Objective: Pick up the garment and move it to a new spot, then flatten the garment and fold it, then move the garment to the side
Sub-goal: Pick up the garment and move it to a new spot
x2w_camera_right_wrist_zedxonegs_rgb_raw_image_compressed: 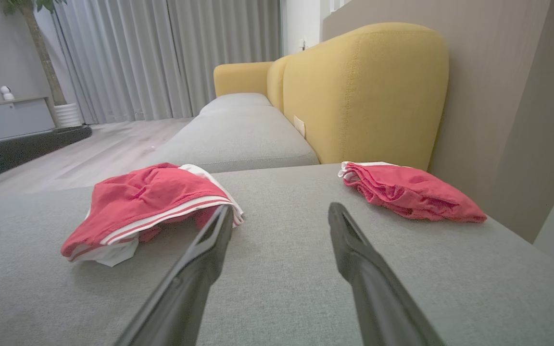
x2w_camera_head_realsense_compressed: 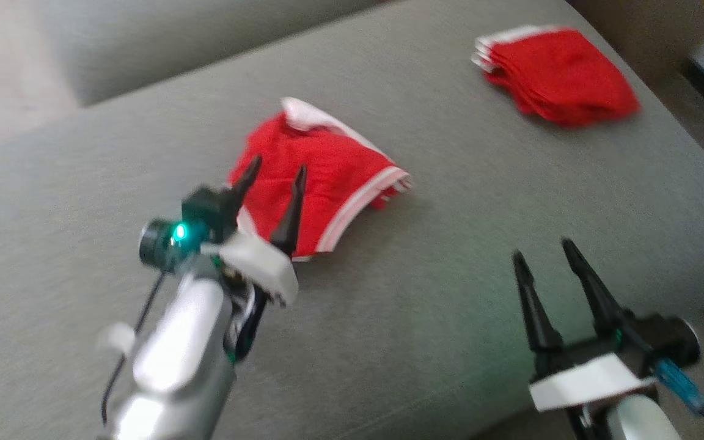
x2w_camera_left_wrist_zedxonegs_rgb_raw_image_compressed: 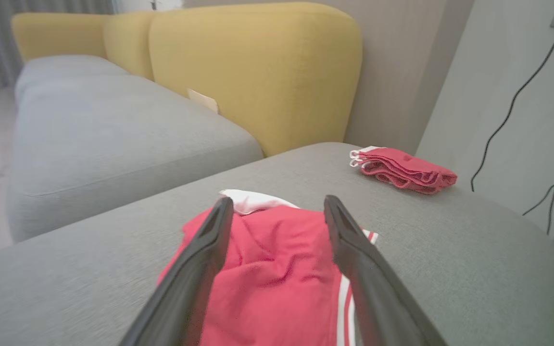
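A red garment (x2w_camera_head_realsense_compressed: 321,171) with white trim lies loosely folded on the grey sofa cushion (x2w_camera_head_realsense_compressed: 437,256); it also lies in the left wrist view (x2w_camera_left_wrist_zedxonegs_rgb_raw_image_compressed: 277,269) and the right wrist view (x2w_camera_right_wrist_zedxonegs_rgb_raw_image_compressed: 147,202). My left gripper (x2w_camera_head_realsense_compressed: 274,174) hovers over the garment's near edge, its two dark fingers (x2w_camera_left_wrist_zedxonegs_rgb_raw_image_compressed: 200,259) spread apart with nothing between them. My right gripper (x2w_camera_head_realsense_compressed: 547,253) stands open over bare cushion to the right of the garment, well clear of it, fingers (x2w_camera_right_wrist_zedxonegs_rgb_raw_image_compressed: 349,250) parted.
A stack of folded red garments (x2w_camera_head_realsense_compressed: 557,73) sits at the cushion's far right corner, also seen as a red stack (x2w_camera_right_wrist_zedxonegs_rgb_raw_image_compressed: 407,190) beside the yellow backrest (x2w_camera_right_wrist_zedxonegs_rgb_raw_image_compressed: 363,91). A second grey seat (x2w_camera_left_wrist_zedxonegs_rgb_raw_image_compressed: 104,129) lies beyond. Cables (x2w_camera_left_wrist_zedxonegs_rgb_raw_image_compressed: 522,91) hang on the right wall.
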